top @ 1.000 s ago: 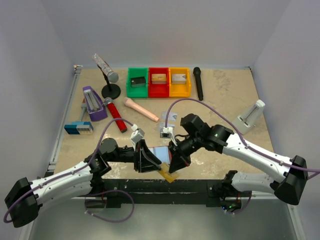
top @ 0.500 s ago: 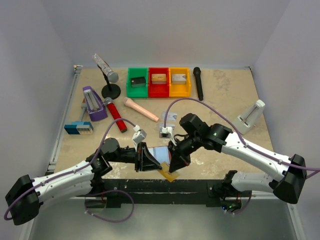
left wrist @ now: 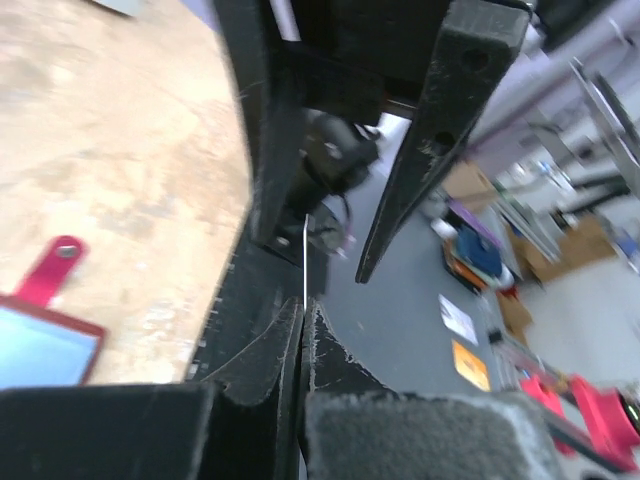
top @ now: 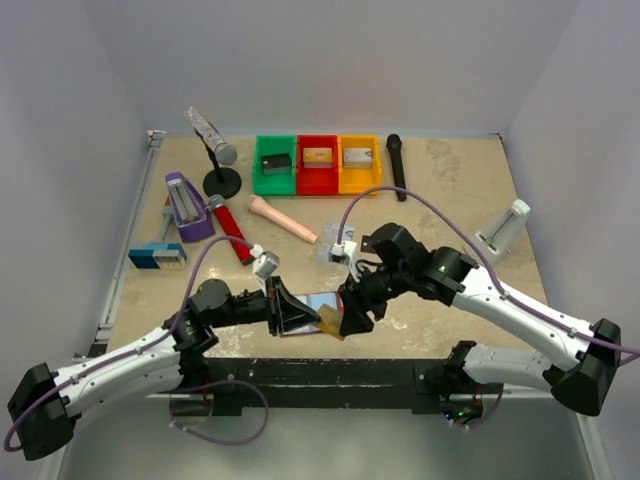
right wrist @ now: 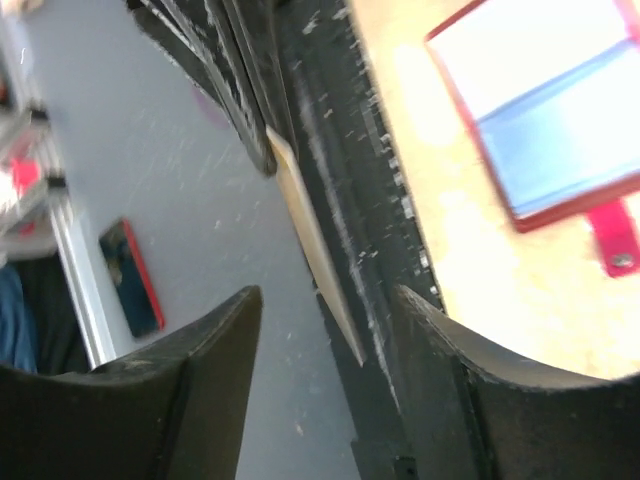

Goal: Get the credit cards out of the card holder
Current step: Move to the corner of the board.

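Red card holder (top: pixel 315 301) lies open, pale blue pockets up; yellowish card (top: pixel 331 326) tilted just beside it

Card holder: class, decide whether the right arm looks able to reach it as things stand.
Probably yes. The right gripper is open and hovers beside the open card holder; only the gold card, pinched in the left gripper, is in the way.

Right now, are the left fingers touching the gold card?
Touching. The left wrist view shows the left fingers shut on the gold card, seen edge-on between them.
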{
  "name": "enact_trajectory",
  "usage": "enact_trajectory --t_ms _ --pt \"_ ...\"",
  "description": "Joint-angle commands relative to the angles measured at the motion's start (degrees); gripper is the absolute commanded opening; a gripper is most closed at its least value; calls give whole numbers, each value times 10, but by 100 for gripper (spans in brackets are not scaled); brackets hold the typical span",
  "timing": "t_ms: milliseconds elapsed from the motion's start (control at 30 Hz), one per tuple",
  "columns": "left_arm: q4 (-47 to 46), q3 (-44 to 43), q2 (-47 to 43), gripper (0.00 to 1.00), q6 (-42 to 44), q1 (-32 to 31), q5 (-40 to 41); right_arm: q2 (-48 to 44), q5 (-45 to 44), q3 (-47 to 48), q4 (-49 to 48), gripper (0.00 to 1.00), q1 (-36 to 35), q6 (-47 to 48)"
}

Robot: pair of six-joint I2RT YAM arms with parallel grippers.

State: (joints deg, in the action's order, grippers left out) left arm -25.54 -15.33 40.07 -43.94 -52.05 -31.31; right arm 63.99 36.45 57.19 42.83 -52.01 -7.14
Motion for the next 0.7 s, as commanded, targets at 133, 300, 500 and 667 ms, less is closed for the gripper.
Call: enact_trajectory --t_ms 133,300,500,667 --pt "160 12 -35 0 -65 118 218 -96 -109 -29 -17 61 84 -82" --pt "143 6 49 0 -88 166 252 -172 -165 -54 -23 62 85 -111" --pt "59 21 179 0 -113 259 217 -218 -159 -97 -43 62 85 -140" --pt "20 -10 257 0 -105 311 179 -231 -125 -119 -74 62 86 -161"
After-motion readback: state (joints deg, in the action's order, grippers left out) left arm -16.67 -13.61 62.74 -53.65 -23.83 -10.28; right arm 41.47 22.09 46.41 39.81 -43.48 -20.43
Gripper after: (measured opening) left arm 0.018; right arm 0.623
